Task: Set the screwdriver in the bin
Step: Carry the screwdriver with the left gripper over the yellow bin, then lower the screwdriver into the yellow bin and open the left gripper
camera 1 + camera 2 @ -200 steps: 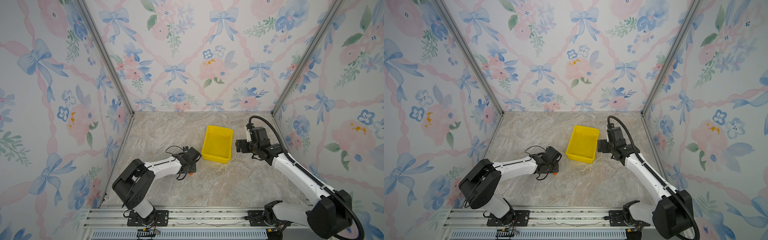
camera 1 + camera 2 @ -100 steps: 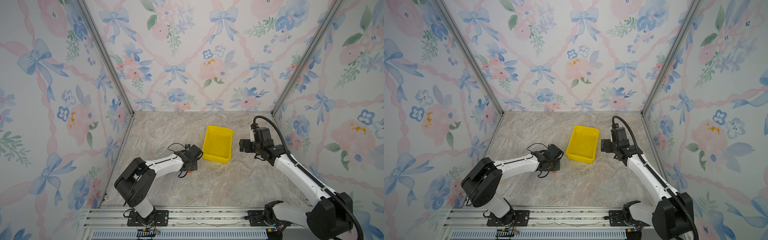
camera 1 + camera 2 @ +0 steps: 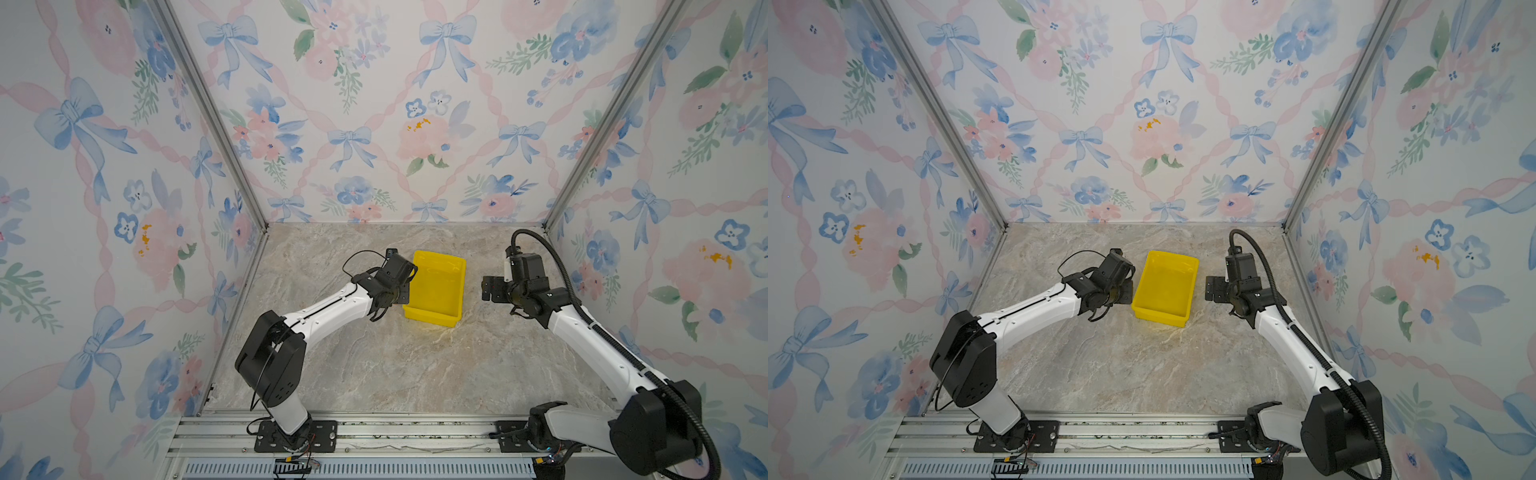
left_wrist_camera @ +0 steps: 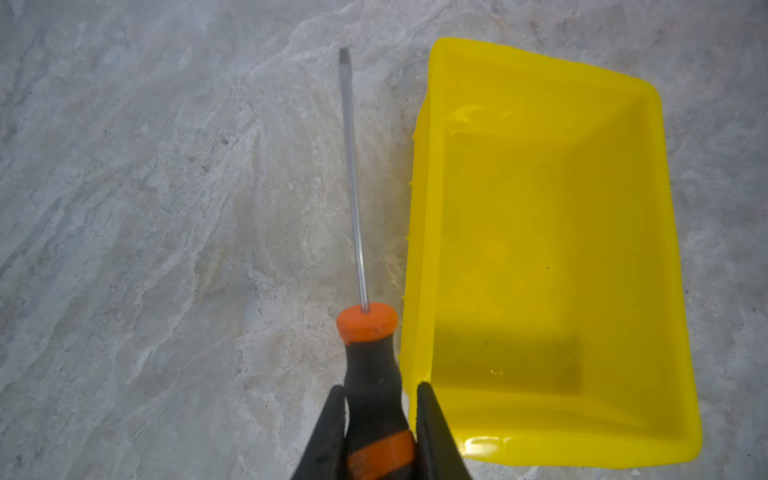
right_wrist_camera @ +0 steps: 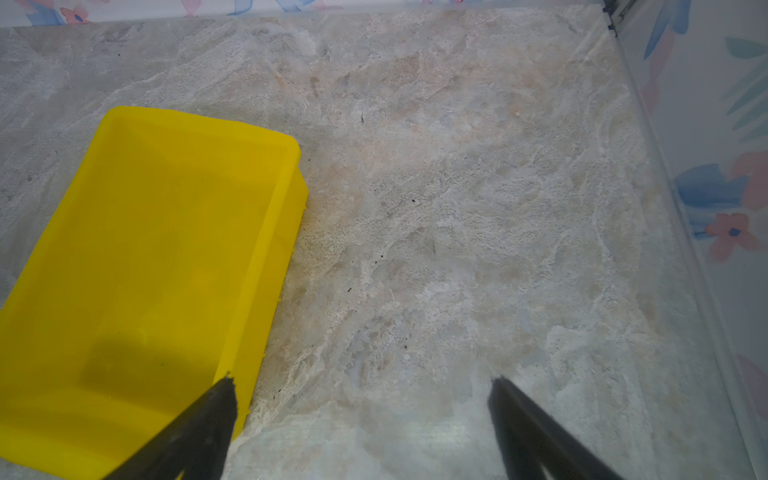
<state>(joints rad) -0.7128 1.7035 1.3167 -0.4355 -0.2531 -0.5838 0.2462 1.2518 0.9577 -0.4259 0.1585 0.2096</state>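
Note:
The screwdriver [image 4: 371, 374] has an orange-and-black handle and a thin metal shaft. My left gripper [image 4: 380, 390] is shut on the handle, and the shaft points forward over the marble floor alongside the bin. In both top views the left gripper [image 3: 402, 291] [image 3: 1121, 291] hangs at the left wall of the yellow bin [image 3: 432, 314] [image 3: 1160, 316], and the wrist hides the screwdriver. The bin [image 4: 540, 451] holds nothing. My right gripper [image 3: 490, 289] [image 3: 1213, 289] [image 5: 361, 386] stands open just right of the bin [image 5: 166, 249], with nothing between its fingers.
The marble floor [image 3: 415, 365] is walled by flowered panels at the back and both sides. An aluminium rail [image 3: 374, 432] with both arm bases runs along the front. The right panel [image 5: 706, 166] lies close to the right gripper.
My left gripper has shut on the screwdriver's handle and moved up and right, from the floor to the bin's left wall. The right gripper has drifted slightly right, away from the bin.

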